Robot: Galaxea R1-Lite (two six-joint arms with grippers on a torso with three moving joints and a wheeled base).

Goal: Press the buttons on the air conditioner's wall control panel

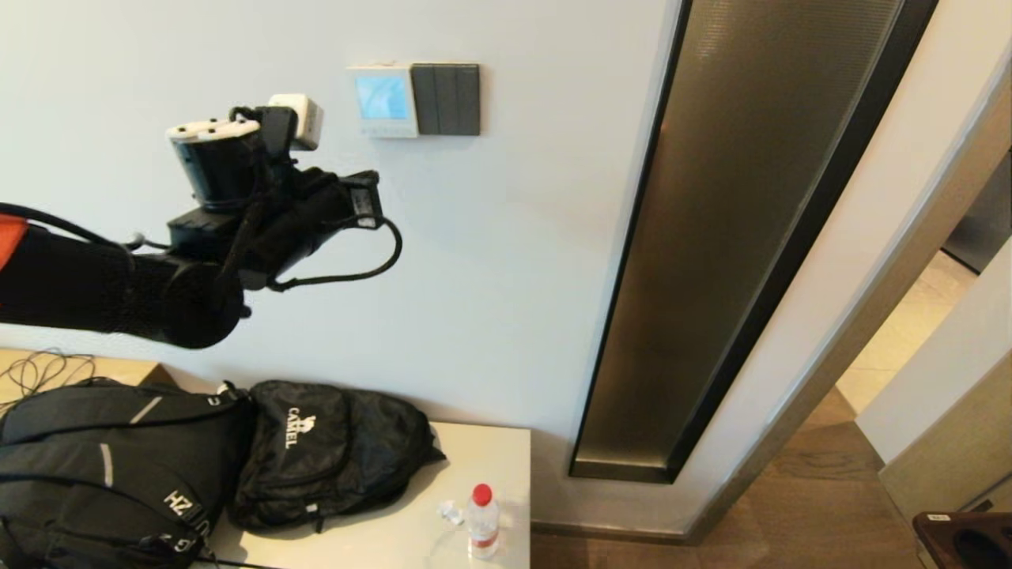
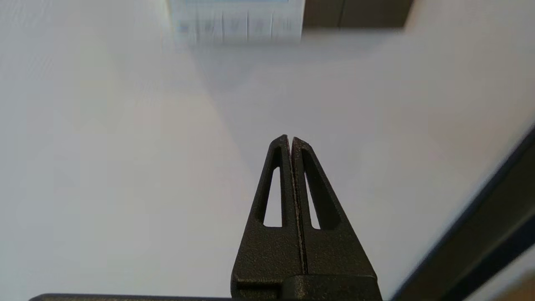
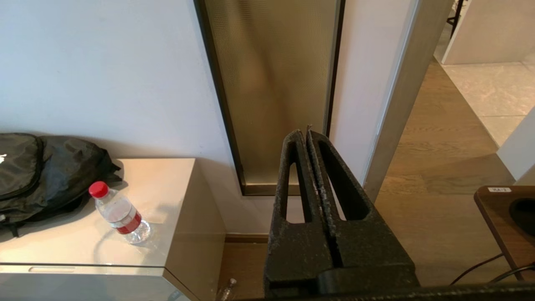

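Observation:
The white control panel point(image 1: 383, 100) with a light-blue screen hangs on the wall. Its buttons point(image 1: 387, 126) run along its lower edge. My left arm is raised, and its gripper point(image 1: 362, 201) is below and to the left of the panel, apart from it. In the left wrist view the left gripper point(image 2: 289, 138) is shut and empty. It points at bare wall, with the row of buttons point(image 2: 236, 27) further along the wall, at the picture's edge. My right gripper point(image 3: 304, 133) is shut, empty and parked low, out of the head view.
A dark grey three-rocker switch plate point(image 1: 447, 99) adjoins the panel on the right. A tall bronze glass strip point(image 1: 751, 221) runs down the wall. Below stands a cabinet point(image 1: 498, 450) with two black backpacks point(image 1: 324, 450) and a water bottle point(image 1: 482, 521).

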